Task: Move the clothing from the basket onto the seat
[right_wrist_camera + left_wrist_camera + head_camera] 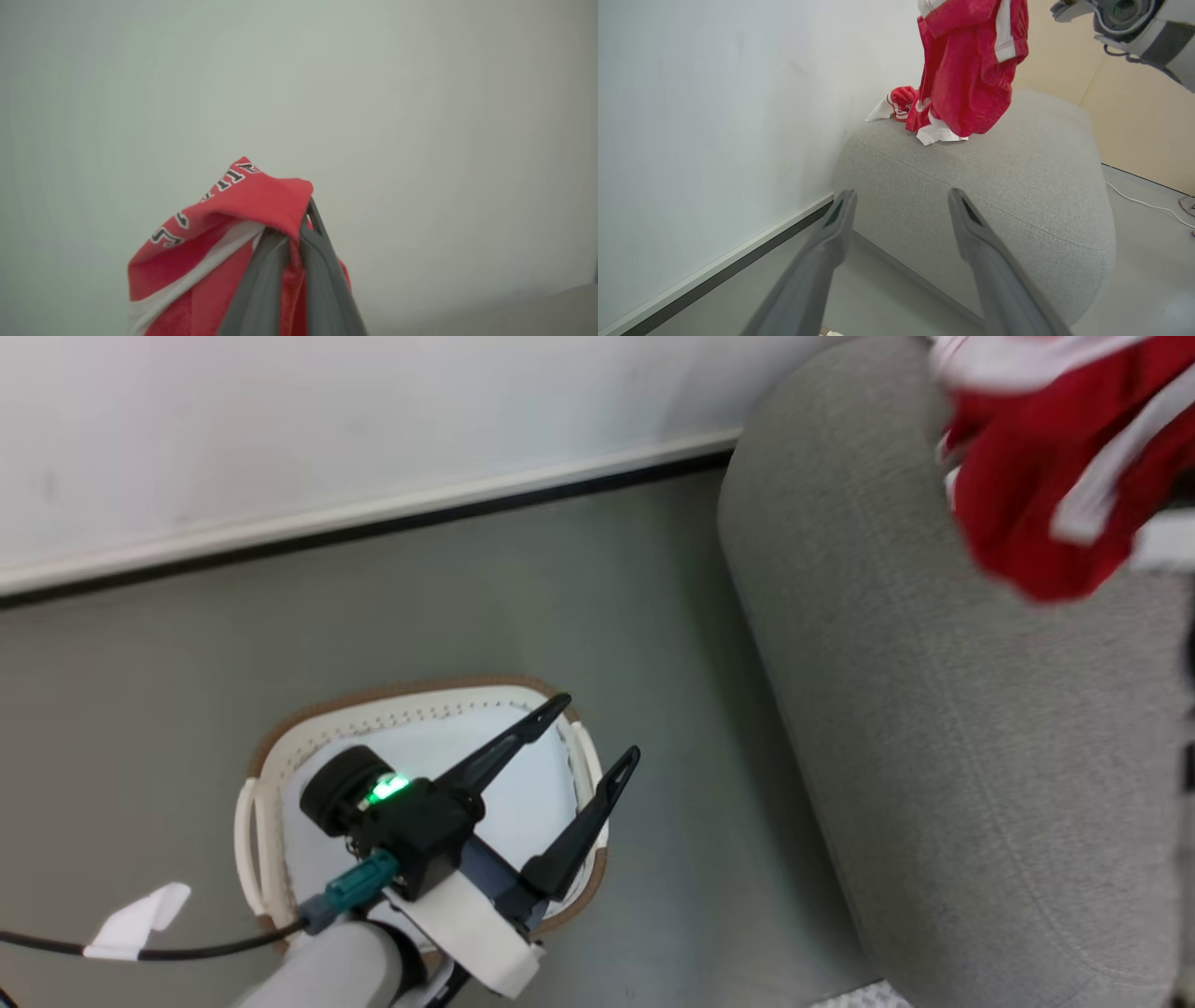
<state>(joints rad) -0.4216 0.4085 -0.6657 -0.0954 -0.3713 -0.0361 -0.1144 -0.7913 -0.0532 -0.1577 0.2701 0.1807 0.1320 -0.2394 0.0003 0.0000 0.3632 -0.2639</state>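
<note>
Red clothing [219, 219] with white trim is hanging from the right tool [299, 231], which is pinching a fold of the fabric between nearly touching fingers. Black-and-white lettering [231, 177] is running along the folded edge in the right wrist view. The letters are creasing over, so I cannot read a word or a brand from them.

In the left wrist view the clothing is dangling over the top of the grey seat [1017, 186]. Its lower end is reaching down to a smaller red and white piece [903, 100], which is lying on the seat close to the white wall [714, 116]. Whether the hanging part is touching the cushion cannot be told.

The left tool [597, 728] is hovering over the basket [373, 695], its fingers spreading wide and holding nothing. The basket is sitting on the grey floor [467, 579] near the seat, its white lining [532, 803] showing. A black cable [187, 950] with a white tag is trailing from the left arm.
</note>
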